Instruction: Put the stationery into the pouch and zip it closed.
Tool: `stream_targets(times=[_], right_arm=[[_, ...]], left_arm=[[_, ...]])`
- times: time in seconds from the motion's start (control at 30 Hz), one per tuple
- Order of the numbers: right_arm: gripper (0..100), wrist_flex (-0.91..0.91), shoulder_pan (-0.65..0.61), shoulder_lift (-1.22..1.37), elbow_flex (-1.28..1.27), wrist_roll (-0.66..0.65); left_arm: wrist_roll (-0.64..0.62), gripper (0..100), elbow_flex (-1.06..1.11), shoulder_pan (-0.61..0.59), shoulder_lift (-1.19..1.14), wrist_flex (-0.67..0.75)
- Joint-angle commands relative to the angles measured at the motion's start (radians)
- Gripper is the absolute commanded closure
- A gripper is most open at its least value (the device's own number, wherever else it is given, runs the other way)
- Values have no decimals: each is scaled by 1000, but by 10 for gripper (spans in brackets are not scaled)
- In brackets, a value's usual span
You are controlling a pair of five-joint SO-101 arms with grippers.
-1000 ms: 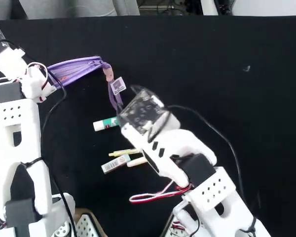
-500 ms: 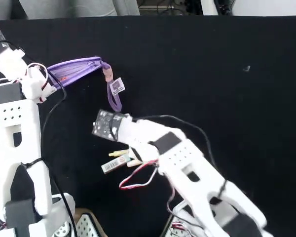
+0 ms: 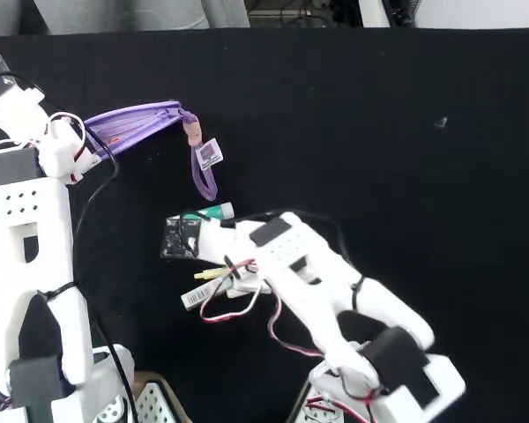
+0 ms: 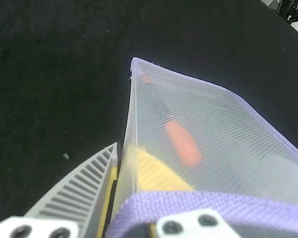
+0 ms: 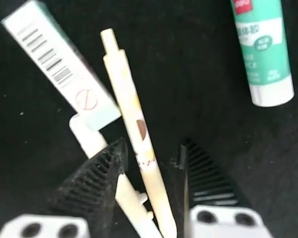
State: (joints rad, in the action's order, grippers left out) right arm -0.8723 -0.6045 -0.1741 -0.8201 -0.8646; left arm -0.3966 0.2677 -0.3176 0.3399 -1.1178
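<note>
**Right hand** (image 5: 151, 146): open, lowered over the loose stationery with one finger on each side of the cream pen. Neither finger visibly presses the barrel. Judged to be lined up to close on this pen alone.

**Cream pen** (image 5: 133, 124): lies flat on the desk and runs lengthwise through the gap between the fingers, its push-button end pointing away from the wrist.

**White pen** (image 5: 87, 134): just beside the cream pen, partly under one finger and with one end against the barcoded box. It is close enough that closing could catch it as well.

**Barcoded box** (image 5: 59, 69): flat on the desk beyond the fingertips, beside the push-button end of the cream pen.

**Glue stick** (image 5: 260, 49): green and white, lying apart from the pens on the other side, outside the fingers' span.

**Left hand** (image 4: 123, 163): clamped on the purple-bound edge of the pouch at the far left of the desk. Judged to be holding the pouch raised and steady so items can be fed in.

**Pouch** (image 3: 132, 123): clear mesh with purple trim, held by one end and stretching out from the left hand. An orange item (image 4: 181, 144) shows through the mesh, already inside.

**Wrist strap** (image 3: 203, 181): purple, hanging from the free end of the pouch down to the desk, with a tag (image 3: 210, 153) on it.

**Desk** (image 3: 423, 176): covered in black cloth.

**Task status**: early; most of the stationery is outside the pouch, and zipping is not begun.
</note>
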Motion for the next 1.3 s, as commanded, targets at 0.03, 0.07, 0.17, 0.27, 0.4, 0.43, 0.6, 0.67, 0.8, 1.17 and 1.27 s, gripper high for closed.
stream_targets(times=[0.03,0.07,0.17,0.27,0.4,0.43,0.6,0.67,0.8,1.17,1.27], right_arm=[[832,-6,40,94,102,-11],[832,-6,52,125,120,-11],[833,-9,87,213,182,-11],[895,-15,104,271,229,-11],[966,-41,104,288,254,-11],[971,-41,104,288,254,-11],[988,-41,109,277,259,-9],[988,-43,124,257,263,-6],[988,-43,193,145,272,-3],[988,-34,226,-259,266,178],[988,14,226,-328,265,233]], left_arm=[[-3,972,10,-30,-14,11],[-5,972,10,-30,-14,11],[-5,972,10,-28,-14,11],[-6,972,10,-28,-14,11],[-6,972,10,-28,-14,11],[-6,972,10,-28,-14,11],[-6,972,10,-27,-14,9],[-6,972,10,-24,-14,9],[-6,972,10,-24,-12,11],[-6,972,10,-22,-12,6],[-6,972,10,-22,-12,6]])
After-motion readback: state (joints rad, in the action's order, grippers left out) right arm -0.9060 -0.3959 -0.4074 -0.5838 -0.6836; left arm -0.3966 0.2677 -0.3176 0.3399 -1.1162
